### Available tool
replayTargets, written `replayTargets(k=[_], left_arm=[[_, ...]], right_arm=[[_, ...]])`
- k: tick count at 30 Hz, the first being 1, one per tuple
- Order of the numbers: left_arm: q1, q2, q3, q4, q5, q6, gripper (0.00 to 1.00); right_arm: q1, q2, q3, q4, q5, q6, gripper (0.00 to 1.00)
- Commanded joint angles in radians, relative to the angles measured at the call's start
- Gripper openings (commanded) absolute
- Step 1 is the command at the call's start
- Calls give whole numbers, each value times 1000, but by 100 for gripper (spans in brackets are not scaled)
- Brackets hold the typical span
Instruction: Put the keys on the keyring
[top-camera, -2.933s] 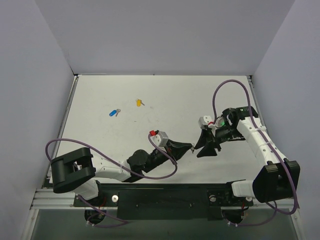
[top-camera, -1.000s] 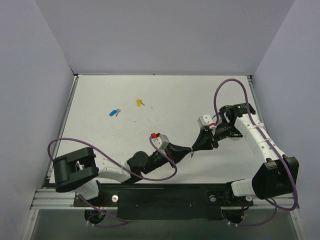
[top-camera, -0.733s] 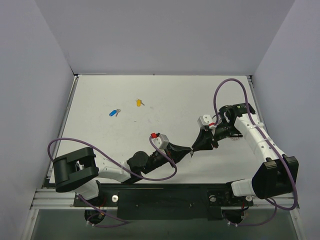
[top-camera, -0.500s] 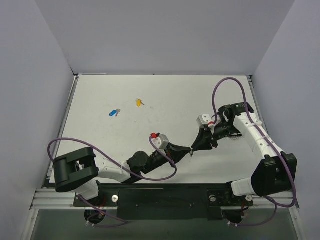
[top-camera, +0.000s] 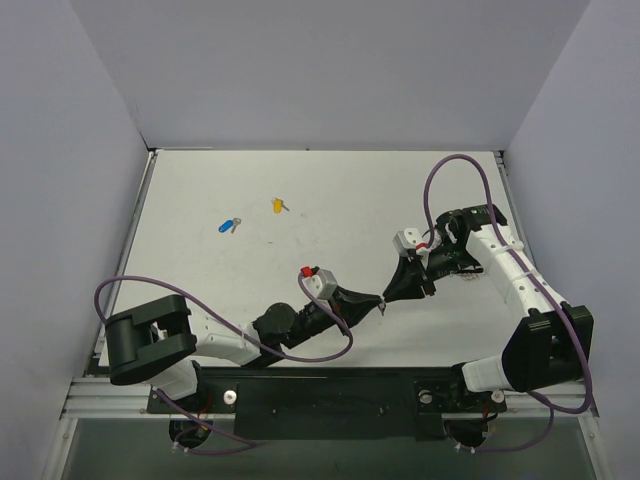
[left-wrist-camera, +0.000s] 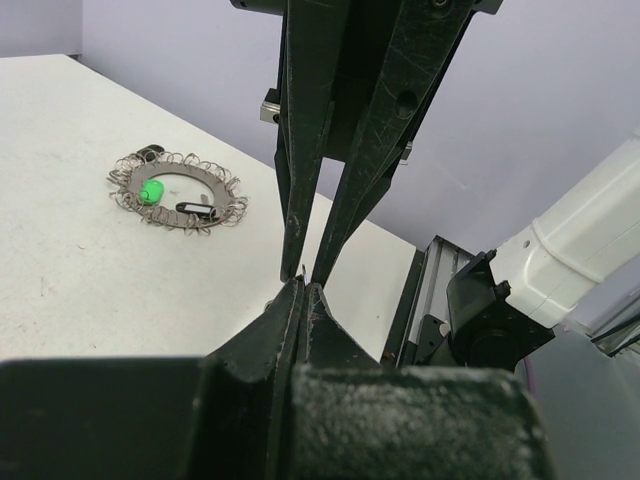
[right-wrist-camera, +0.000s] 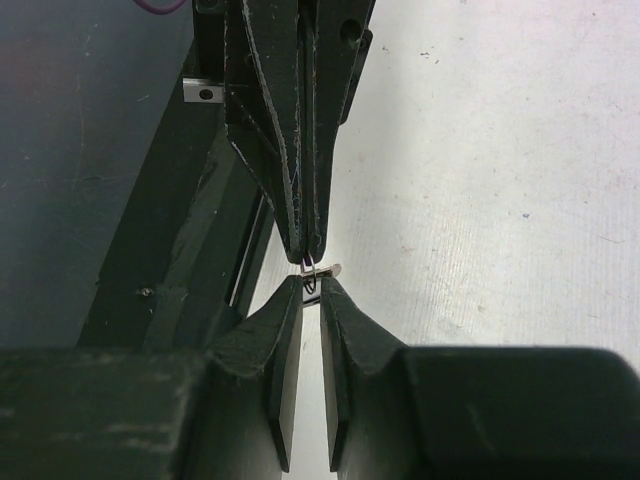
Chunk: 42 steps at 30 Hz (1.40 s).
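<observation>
While blue key (top-camera: 229, 226) and yellow key (top-camera: 278, 205) lie unheld on the table (top-camera: 350, 190), we list: light, stiff, slippery; pinch the plastic heads. Left gripper (left-wrist-camera: 304, 290) pressed together; right gripper (right-wrist-camera: 311, 283) nearly closed, hold untellable.

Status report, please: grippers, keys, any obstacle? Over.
Left gripper shut on small metal piece. Right gripper almost closed around it, grip unclear. Blue key, yellow key loose on table. Nothing blocking.

Matt black plastic, faintly ridged, on left gripper (left-wrist-camera: 306, 288) and right gripper (right-wrist-camera: 310, 284). Bright bare metal on small metal piece (right-wrist-camera: 328, 268) at the tips. Matt white table (right-wrist-camera: 480, 150), lightly speckled. Smooth coloured plastic heads on blue key (top-camera: 224, 227) and yellow key (top-camera: 276, 205).
</observation>
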Motion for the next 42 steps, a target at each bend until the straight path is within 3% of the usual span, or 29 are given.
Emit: replayTargets(k=[1,10,16,22,23,26,27,29,32,36,39,42], left_arm=[[1,-31,-5,153,-3,9,0],[1,-37,-1,154,-2,13,0],[1,-35,-5,154,-3,12,0],[1,-31,-8,139,-17,6,0],[1,-32,-14,128,-20,6,3],[1,-75,-35,84,-49,9,39],[1,-91,-47,44,-52,15,44],[1,-162,-58,-65,-69,35,57],[2,-297,-43,-375,-75,88,75],[10,-387,31,-664,-49,161,79],[10,-376,70,-738,9,240,75],[10,-310,152,-780,27,270,68]], right_arm=[[8,17,9,-264,-28,-20,9],[25,31,8,-263,-20,-20,9],[31,26,11,-263,-20,-17,0],[31,14,32,-263,2,35,0],[32,15,41,-263,9,53,0],[32,21,61,-263,73,82,0],[31,24,74,-261,110,99,0],[32,34,86,-261,168,113,0],[32,47,95,-234,242,170,0],[35,23,77,-104,349,349,0],[58,-9,43,54,449,527,0],[66,-22,32,91,466,569,0]])
